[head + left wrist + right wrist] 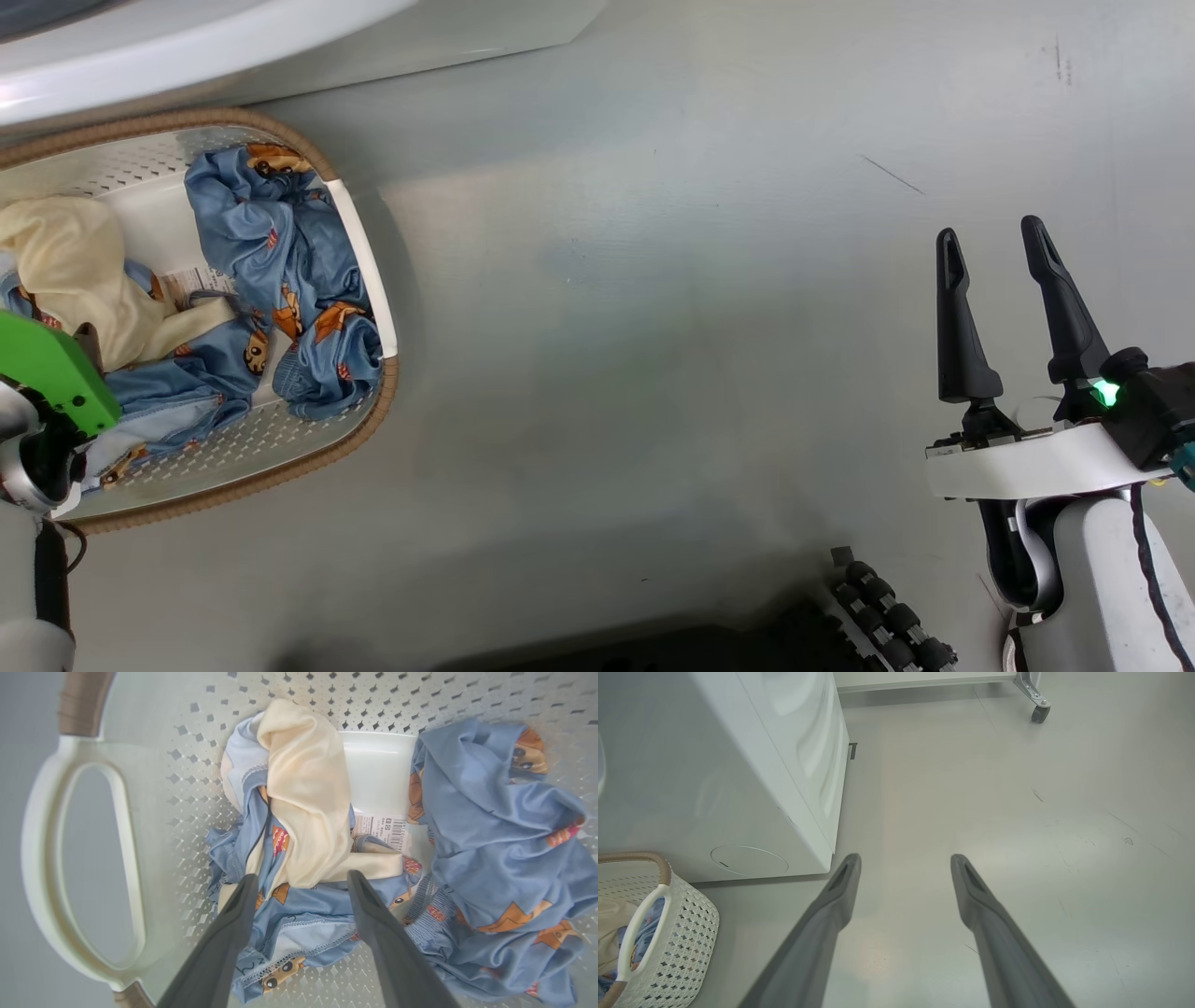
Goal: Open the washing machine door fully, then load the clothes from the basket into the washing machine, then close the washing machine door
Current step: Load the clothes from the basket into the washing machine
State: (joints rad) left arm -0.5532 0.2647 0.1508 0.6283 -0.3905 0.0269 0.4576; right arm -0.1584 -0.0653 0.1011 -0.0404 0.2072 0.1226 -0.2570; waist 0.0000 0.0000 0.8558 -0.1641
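Note:
The cream perforated basket stands on the floor at the left, just in front of the white washing machine. Inside lie the clothes: light blue printed pieces and a cream cloth. In the left wrist view my left gripper hangs open just above the cream cloth and the blue fabric, with nothing between its fingers. My right gripper stands open and empty over bare floor far to the right; the right wrist view shows it beside the washing machine and the basket. The washing machine door is partly in view.
A paper label lies on the basket floor between the clothes. The basket's white handle is at the left of the left wrist view. A caster wheel stands far off on the grey floor. Dark base rollers sit near my right arm.

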